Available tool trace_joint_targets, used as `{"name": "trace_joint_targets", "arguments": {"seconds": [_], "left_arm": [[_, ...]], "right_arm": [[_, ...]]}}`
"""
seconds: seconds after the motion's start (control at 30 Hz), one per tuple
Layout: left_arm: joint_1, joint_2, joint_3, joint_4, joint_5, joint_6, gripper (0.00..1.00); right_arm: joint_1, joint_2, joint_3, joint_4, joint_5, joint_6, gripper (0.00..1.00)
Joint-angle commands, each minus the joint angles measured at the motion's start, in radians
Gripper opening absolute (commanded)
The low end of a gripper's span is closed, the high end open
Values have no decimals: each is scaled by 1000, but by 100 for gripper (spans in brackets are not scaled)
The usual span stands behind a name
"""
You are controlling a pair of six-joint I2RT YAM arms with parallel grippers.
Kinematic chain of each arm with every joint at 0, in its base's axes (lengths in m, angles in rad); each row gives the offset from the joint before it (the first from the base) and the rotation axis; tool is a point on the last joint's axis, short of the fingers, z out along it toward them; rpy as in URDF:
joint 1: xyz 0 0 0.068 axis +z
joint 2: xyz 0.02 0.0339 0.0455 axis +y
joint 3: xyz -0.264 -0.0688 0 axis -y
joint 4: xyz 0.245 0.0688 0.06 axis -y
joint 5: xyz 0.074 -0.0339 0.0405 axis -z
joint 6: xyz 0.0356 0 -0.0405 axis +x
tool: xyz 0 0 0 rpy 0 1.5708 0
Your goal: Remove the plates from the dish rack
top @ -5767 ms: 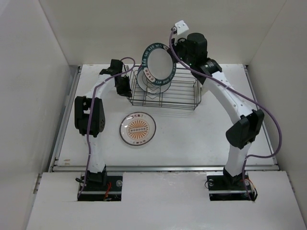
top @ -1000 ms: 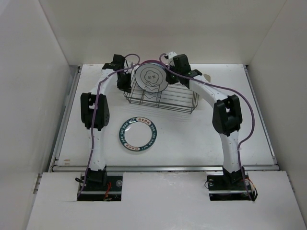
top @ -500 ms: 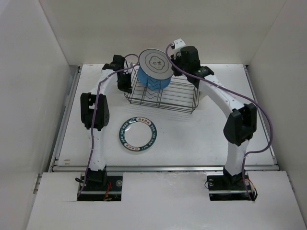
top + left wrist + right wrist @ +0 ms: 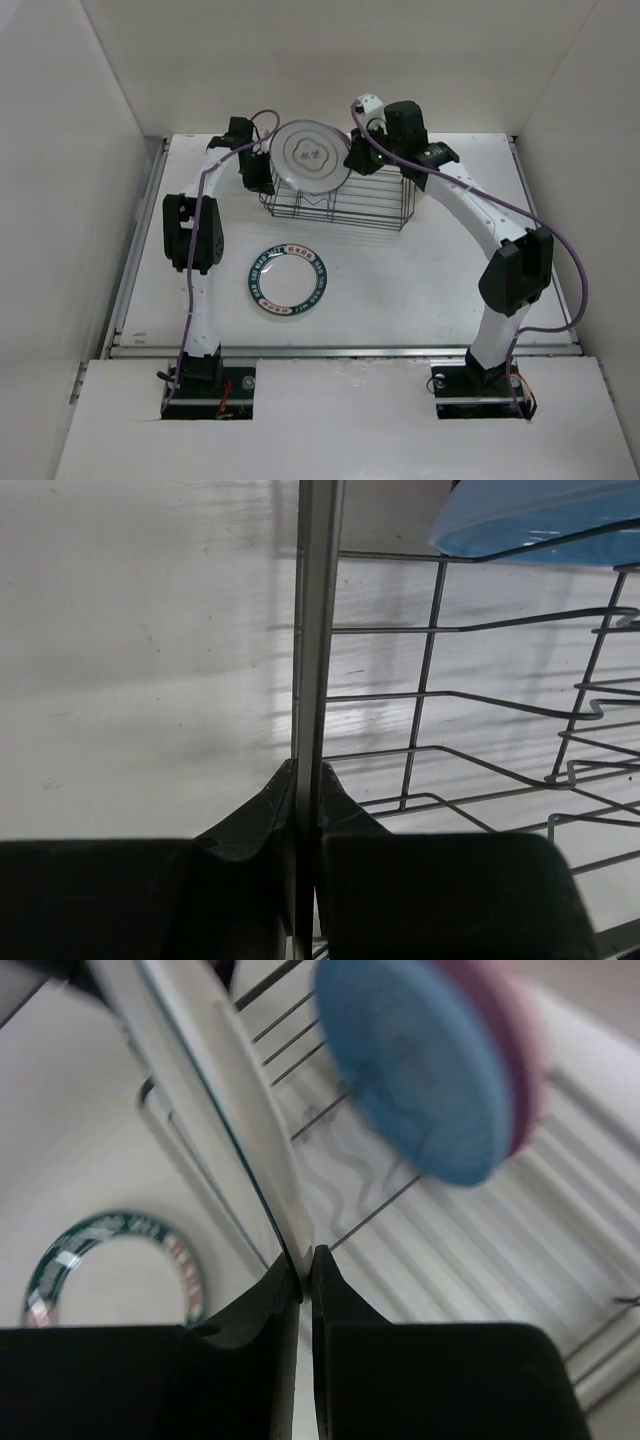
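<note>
My right gripper is shut on the rim of the white plate with the dark flower outline and holds it tilted face-up above the left end of the black wire dish rack. In the right wrist view the gripper pinches that plate's edge. The blue plate and the pink plate stand behind it in the rack. The teal-ring plate lies flat on the table in front of the rack. My left gripper is shut on a bar at the rack's left end. The sunburst plate is hidden.
White walls enclose the table at the back and on both sides. The blue plate's rim shows above the rack wires in the left wrist view. The teal-ring plate also shows in the right wrist view.
The right gripper has lifted the flower plate out of the rack and tipped it face-up. Earlier, the teal-ring plate went from above the rack onto the sunburst plate. The left gripper stays on the rack.
</note>
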Motion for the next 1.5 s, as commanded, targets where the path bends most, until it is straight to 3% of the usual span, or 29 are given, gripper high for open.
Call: {"name": "trace_joint_targets", "arguments": {"seconds": [0.0, 0.23, 0.57, 0.67, 0.7, 0.73, 0.83, 1.13, 1.27, 1.37, 1.4, 1.47], "left_arm": [[16, -25, -72, -51, 127, -166, 0], [39, -65, -176, 36, 222, -259, 0], [39, -65, -93, -26, 111, -88, 0], [29, -56, -66, -51, 87, -51, 0], [29, -56, -52, -60, 87, -39, 0], [29, -47, -43, -60, 76, -38, 0], [29, -38, -24, -80, 65, -17, 0], [29, -29, -6, -100, 55, -8, 0], [29, -19, 3, -109, 44, 17, 0], [29, -19, 13, -109, 35, 29, 0], [29, -19, 13, -109, 35, 38, 0], [19, -19, 22, -109, 22, 38, 0]], "right_arm": [[86, -54, -65, -83, -351, 23, 0], [185, -2, -177, -213, -407, -43, 0], [209, 170, -142, -255, -235, -43, 0], [209, 192, -133, -273, -197, -33, 20], [218, 192, -133, -273, -197, -33, 35], [219, 192, -120, -285, -188, -33, 43], [219, 175, -111, -296, -143, -33, 56], [209, 77, -51, -287, -122, -73, 58], [137, 43, -33, -144, -266, -29, 58], [79, 15, -42, 74, -141, 94, 58], [70, 15, -42, 124, 35, 123, 58], [58, 49, -28, 201, 200, 158, 56]]}}
